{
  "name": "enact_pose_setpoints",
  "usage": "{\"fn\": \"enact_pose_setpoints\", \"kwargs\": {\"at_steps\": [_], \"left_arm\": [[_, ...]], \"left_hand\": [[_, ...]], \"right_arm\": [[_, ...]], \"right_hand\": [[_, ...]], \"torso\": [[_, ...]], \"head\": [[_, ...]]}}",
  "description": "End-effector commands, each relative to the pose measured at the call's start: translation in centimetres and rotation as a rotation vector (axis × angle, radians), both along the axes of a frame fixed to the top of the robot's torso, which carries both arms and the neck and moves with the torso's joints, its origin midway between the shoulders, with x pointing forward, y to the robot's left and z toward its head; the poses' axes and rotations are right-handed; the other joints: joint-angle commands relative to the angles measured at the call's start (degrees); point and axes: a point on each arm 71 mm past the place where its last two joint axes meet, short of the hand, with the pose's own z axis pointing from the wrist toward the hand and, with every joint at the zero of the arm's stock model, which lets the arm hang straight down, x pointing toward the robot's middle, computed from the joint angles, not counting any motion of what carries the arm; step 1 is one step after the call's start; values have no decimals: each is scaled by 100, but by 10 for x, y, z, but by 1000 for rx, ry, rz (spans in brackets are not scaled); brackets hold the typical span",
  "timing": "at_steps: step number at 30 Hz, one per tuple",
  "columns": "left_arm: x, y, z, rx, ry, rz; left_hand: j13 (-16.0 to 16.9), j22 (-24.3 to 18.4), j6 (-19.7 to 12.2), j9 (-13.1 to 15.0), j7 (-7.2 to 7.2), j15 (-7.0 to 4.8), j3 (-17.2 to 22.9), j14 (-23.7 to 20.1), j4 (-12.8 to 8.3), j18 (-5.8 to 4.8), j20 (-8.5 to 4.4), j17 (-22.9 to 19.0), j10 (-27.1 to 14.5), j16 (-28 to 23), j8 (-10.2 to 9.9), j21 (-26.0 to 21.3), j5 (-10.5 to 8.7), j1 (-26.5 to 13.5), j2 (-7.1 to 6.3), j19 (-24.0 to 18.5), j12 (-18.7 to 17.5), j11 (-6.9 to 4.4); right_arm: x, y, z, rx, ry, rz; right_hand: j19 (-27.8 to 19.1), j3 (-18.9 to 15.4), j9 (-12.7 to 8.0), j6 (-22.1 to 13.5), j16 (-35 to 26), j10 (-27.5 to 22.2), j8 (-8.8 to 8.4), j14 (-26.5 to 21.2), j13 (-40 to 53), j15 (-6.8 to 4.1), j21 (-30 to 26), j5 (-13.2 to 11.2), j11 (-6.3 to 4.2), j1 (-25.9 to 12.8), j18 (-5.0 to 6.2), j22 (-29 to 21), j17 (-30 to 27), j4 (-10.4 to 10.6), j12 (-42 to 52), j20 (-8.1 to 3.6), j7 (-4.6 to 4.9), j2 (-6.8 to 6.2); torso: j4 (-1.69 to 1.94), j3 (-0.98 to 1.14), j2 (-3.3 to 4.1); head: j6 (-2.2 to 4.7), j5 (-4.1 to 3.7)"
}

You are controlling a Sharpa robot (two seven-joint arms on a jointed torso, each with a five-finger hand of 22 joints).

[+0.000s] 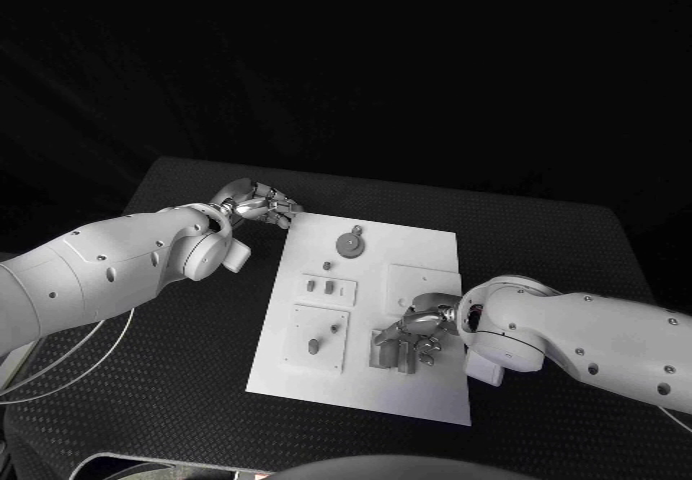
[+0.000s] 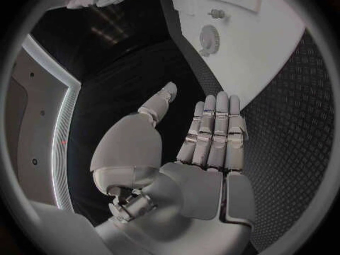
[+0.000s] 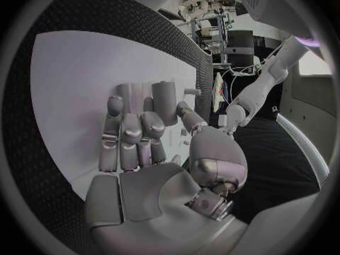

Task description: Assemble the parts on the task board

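Observation:
The white task board (image 1: 378,385) lies in the middle of the black table. A round grey part (image 1: 351,241) sits near its far edge, with a small peg (image 1: 327,266) below it. My left hand (image 1: 260,205) hovers off the board's far left corner; in the left wrist view the hand (image 2: 209,136) holds nothing, fingers straight. My right hand (image 1: 421,318) is over the board's right side, at a cluster of upright grey parts (image 1: 394,350). In the right wrist view its fingers (image 3: 131,136) curl against the grey parts (image 3: 163,99) and the thumb touches one; a grip is unclear.
A small plate with two grey blocks and a square plate with a small grey piece (image 1: 315,346) occupy the board's left half. Pale cables (image 1: 65,360) run along the table's left edge. Bare black table surrounds the board.

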Motion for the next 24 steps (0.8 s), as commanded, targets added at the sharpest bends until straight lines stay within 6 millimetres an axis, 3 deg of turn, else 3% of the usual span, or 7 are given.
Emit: {"fn": "enact_pose_setpoints", "kwargs": {"at_steps": [1, 5, 16, 24], "left_arm": [[0, -2, 0, -9, 3, -14], [0, -2, 0, -10, 3, -14], [0, -2, 0, -9, 3, -13], [0, -2, 0, -9, 4, -13]], "left_hand": [[10, -8, -18, -7, -33, 21, -30, -29, 2, 21, 1, 10, -9, -39, 22, -10, -30, -52, 14, -26, 37, 1], [10, -9, -18, -7, -33, 21, -32, -29, 2, 21, 2, 11, -10, -40, 22, -10, -30, -52, 15, -27, 37, 1], [11, -10, -21, -9, -33, 21, -31, -29, -4, 23, 1, 19, -12, -45, 21, -9, -29, -43, 21, -28, 38, 1], [11, -12, -23, -10, -32, 22, -34, -31, -6, 22, 3, 23, -14, -50, 21, -10, -30, -41, 19, -31, 39, 2]], "right_arm": [[-2, 2, -2, 5, 10, 6], [-1, 2, -2, 6, 7, 3], [-3, 5, -3, 11, 18, 24], [-2, 4, -3, 7, 16, 20]], "right_hand": [[25, 37, 6, 62, 32, -20, -9, -11, -9, -53, 17, 16, -35, -71, 34, 114, -8, -11, -29, 13, 41, -11], [18, 49, 8, 51, 40, -54, -23, -27, -51, -50, 16, 16, -30, -113, 34, 113, -28, -10, -71, 15, 46, -96], [8, 183, 14, -10, 84, -107, -91, -81, -137, -36, 7, 16, -8, -278, 34, 106, -113, 148, -155, 8, 69, -647], [13, 295, 26, -14, 112, -105, -107, -96, -146, -33, 12, 16, -5, -282, 34, 109, -153, 258, -155, 6, 74, -800]], "torso": [[1, -3, -1], [3, -2, 0], [-2, -3, 0], [-2, -7, -2]], "head": [[-4, 3], [-1, 10], [-9, 21], [-19, 19]]}}
